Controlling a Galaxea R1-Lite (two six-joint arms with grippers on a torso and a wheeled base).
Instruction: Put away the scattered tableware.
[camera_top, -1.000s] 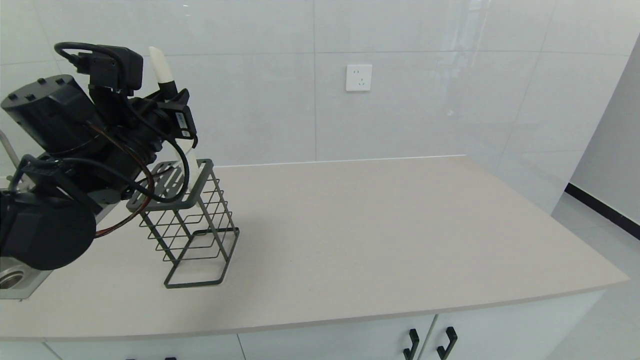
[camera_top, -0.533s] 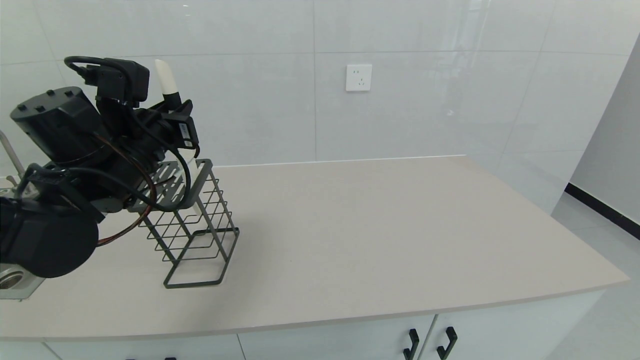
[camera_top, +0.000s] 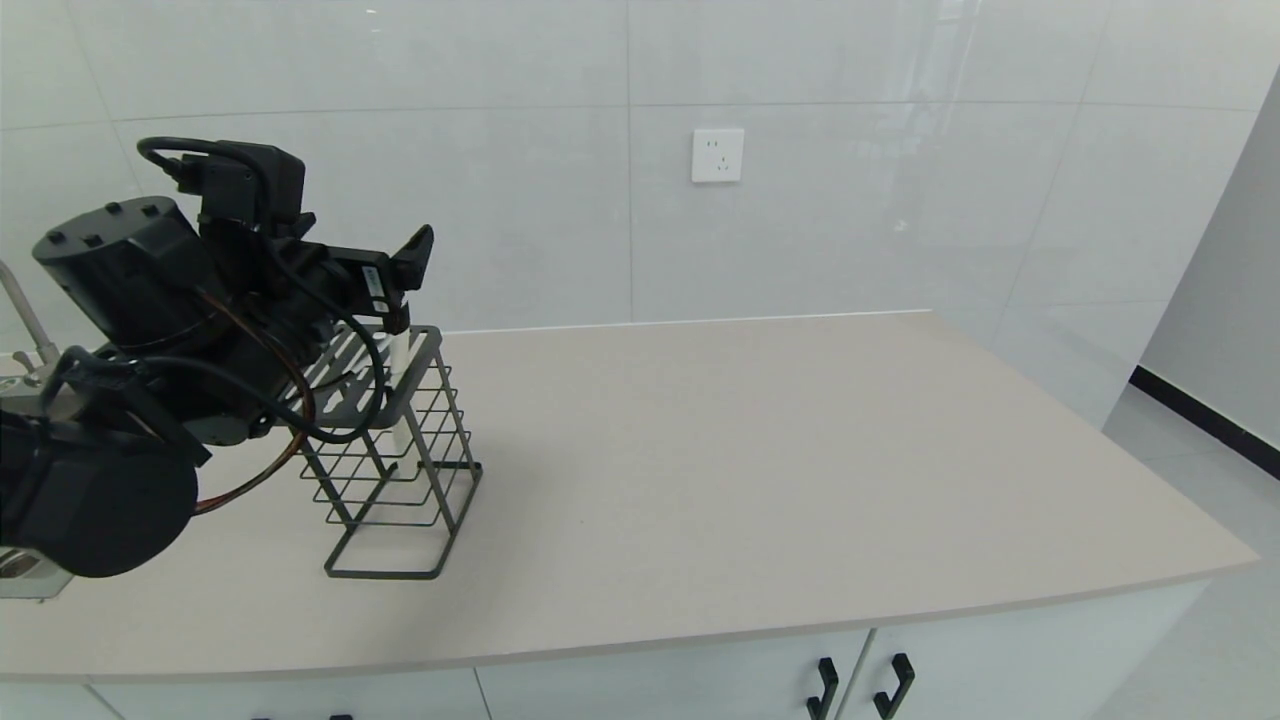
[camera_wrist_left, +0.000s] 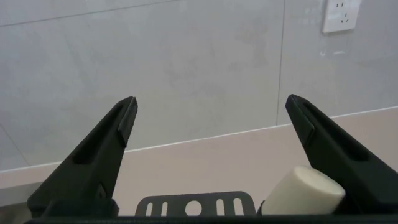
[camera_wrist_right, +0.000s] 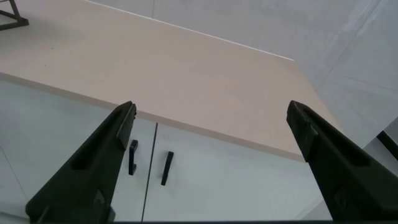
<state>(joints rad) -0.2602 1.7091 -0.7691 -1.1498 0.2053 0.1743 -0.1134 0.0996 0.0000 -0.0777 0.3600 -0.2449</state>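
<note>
A dark wire cutlery rack (camera_top: 398, 478) stands at the left of the beige counter (camera_top: 760, 450), leaning a little. A white utensil handle (camera_top: 400, 352) sticks up through the rack's slotted top; its lower end is hidden among the wires. My left gripper (camera_top: 403, 275) hovers just above the rack, open, with nothing between its fingers. In the left wrist view the white handle (camera_wrist_left: 306, 190) rises from the slotted top (camera_wrist_left: 194, 204) beside one finger of the open left gripper (camera_wrist_left: 211, 115). My right gripper (camera_wrist_right: 211, 115) is open and holds nothing, in front of the counter's front edge (camera_wrist_right: 186, 124).
A sink corner (camera_top: 22, 572) and a faucet (camera_top: 20, 315) lie at the far left. A wall socket (camera_top: 717, 155) is on the tiled wall. Cabinet doors with black handles (camera_top: 860, 688) sit below the counter. The counter's middle and right are bare.
The left gripper came down toward the rack and opened. The white utensil, earlier held high above the gripper, has dropped into the rack. The rack shifted slightly.
</note>
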